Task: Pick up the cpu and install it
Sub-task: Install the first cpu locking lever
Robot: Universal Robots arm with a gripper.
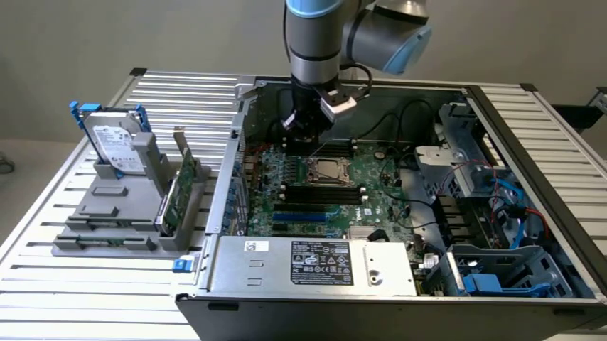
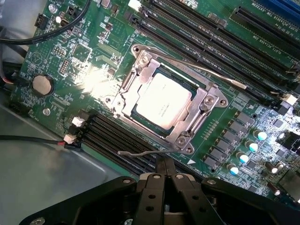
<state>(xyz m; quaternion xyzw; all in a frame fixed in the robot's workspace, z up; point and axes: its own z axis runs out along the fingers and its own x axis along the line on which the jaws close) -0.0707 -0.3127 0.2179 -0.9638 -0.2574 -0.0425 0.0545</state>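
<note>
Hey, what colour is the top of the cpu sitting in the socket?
Silvery metal, with glare washing it pale; the wrist view shows the cpu best.

Down in the case (image 1: 379,320), flat on the motherboard (image 1: 323,206), cpu (image 2: 163,101) seated inside its socket (image 2: 140,70) — and just beside that socket, above the board, the gripper (image 2: 165,165). Along the case's near edge, power supply (image 1: 313,263). On the table (image 1: 76,284), at the exterior view's left: holder (image 1: 104,213) with hard drive (image 1: 119,145) and circuit card (image 1: 180,188) upright in it.
</note>
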